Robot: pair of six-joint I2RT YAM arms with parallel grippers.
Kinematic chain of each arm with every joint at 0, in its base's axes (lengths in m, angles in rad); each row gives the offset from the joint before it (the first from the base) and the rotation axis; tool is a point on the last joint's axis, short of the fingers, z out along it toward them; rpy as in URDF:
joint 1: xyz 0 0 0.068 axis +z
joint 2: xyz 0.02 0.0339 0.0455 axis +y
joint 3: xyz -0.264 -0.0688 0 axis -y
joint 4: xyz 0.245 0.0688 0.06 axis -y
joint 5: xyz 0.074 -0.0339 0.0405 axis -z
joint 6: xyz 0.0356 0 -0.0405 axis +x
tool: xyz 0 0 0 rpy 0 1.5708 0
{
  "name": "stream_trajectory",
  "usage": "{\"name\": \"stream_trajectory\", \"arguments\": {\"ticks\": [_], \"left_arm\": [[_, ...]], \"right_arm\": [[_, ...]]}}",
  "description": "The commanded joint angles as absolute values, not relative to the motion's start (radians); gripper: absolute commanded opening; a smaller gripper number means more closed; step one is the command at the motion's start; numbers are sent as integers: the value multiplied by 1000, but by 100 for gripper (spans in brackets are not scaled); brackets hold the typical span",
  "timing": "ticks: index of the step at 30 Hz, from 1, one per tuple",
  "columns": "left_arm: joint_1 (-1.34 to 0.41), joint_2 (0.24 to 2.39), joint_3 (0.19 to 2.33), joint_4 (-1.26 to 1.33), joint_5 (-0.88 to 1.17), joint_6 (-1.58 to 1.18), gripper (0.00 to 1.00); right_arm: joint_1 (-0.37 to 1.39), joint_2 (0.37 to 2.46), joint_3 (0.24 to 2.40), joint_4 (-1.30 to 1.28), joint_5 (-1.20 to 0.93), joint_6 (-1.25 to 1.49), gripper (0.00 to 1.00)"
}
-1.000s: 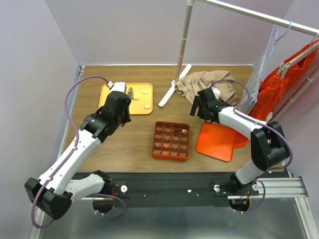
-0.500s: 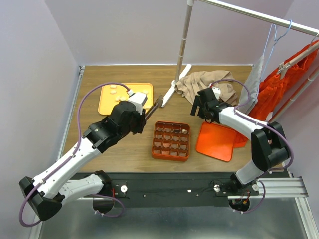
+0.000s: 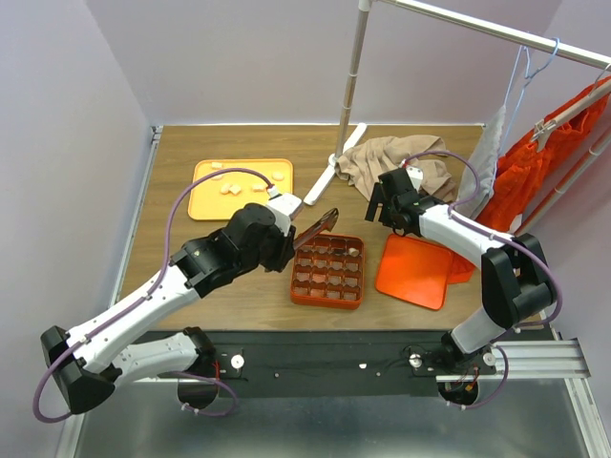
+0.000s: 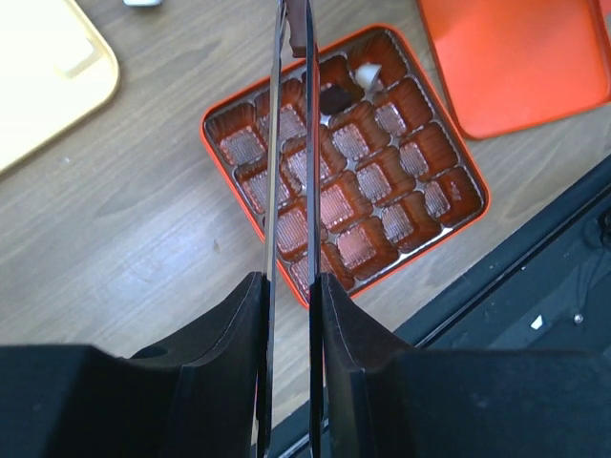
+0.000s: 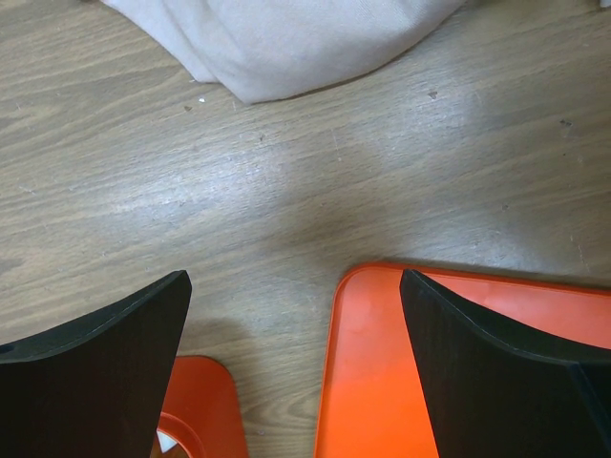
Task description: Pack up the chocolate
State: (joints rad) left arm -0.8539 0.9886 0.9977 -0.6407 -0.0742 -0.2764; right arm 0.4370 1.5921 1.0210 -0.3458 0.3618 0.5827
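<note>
Left wrist cam shows what the top view can't: left claw [image 4: 289, 286] nearly shut on metal tweezers [image 4: 286, 143], with a brown chocolate lump [image 4: 299, 36] pinched at their tips over the orange box [image 4: 368, 181] ahead of it (one white piece [image 4: 368, 74] and one dark piece [image 4: 336, 96] sit in far cells). Top view shows cream pieces [image 3: 229, 187] on the yellow tray [image 3: 205, 202], beyond and left of that claw. Right claw [image 5: 294, 286] spread wide, holding nothing, bare bench [image 5: 286, 191] between its fingers [image 5: 95, 353], orange lid [image 5: 372, 382] under the right one.

left hand [image 3: 292, 237] gripping tongs [image 3: 320, 224] | tips above box [image 3: 326, 302] far edge | right hand [image 3: 374, 208] spread
</note>
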Motion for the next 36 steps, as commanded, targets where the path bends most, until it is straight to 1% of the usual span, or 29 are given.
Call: {"name": "stream_trajectory", "arguments": {"ticks": [1,6,10,14,18,25,36], "left_arm": [[-865,1000,991,-693,-113,-354,0],[-867,982,974,-706,-149,-414,0],[-867,962,954,-677,-115,-437,0],[-870,940,940,-672,-101,-433,0],[-870,936,925,-704,-150,-423,0],[-871,962,900,-699,-124,-416,0],[-871,991,922,-681,-106,-403,0]], "right_arm": [[434,1589,1046,-354,402,580,100],[433,1598,1054,-356,410,575,100],[434,1592,1049,-360,440,580,100],[434,1551,1017,-364,495,587,100],[433,1508,983,-364,558,584,100],[434,1483,991,-364,615,594,99],[434,1543,1031,-364,607,584,99]]}}
